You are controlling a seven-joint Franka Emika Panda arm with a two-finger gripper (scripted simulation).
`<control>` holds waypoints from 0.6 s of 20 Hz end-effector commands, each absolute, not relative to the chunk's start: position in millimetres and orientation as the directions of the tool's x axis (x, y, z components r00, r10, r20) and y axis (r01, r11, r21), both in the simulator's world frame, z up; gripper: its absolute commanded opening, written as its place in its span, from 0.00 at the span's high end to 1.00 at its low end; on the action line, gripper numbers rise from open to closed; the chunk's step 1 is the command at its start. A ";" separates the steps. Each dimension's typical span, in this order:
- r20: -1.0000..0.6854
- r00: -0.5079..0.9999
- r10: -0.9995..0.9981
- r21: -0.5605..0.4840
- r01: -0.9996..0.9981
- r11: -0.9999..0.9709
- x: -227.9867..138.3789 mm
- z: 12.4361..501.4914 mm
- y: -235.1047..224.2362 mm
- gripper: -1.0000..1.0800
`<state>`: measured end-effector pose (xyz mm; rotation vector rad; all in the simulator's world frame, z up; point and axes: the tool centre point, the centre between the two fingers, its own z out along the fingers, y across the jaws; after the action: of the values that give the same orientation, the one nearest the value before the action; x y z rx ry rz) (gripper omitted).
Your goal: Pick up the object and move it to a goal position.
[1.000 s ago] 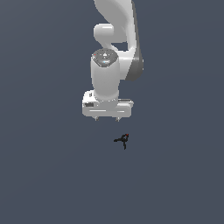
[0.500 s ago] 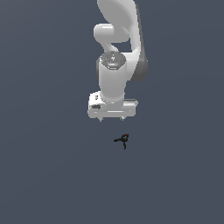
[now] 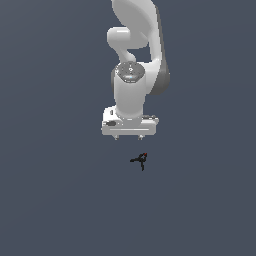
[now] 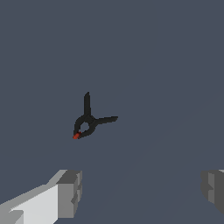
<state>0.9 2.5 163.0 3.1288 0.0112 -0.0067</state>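
The object (image 3: 141,160) is a tiny black clamp-like thing with thin prongs and a small red tip, lying on the flat grey surface. In the exterior view my white gripper (image 3: 129,137) hangs above and behind it, a little toward the exterior view's left, not touching it. In the wrist view the object (image 4: 89,121) lies apart from my gripper (image 4: 142,188), whose two grey fingertips (image 4: 70,192) stand wide apart with nothing between them. The gripper is open and empty.
The white arm (image 3: 137,45) rises behind the gripper. The plain grey surface (image 3: 60,200) spreads all around with no other objects in view.
The gripper has shifted toward the exterior view's right and slightly down, closer to the object. The object has not moved.
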 end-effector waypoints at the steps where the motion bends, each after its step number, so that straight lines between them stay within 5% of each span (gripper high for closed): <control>1: -0.004 1.000 -0.022 0.011 -0.022 -1.000 2.5 159.0 5.2 0.04; 12: -0.004 0.970 -0.242 0.002 -0.242 -0.970 13.7 128.3 25.2 0.04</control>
<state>12.1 21.7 133.6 3.1219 -0.3250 -0.0060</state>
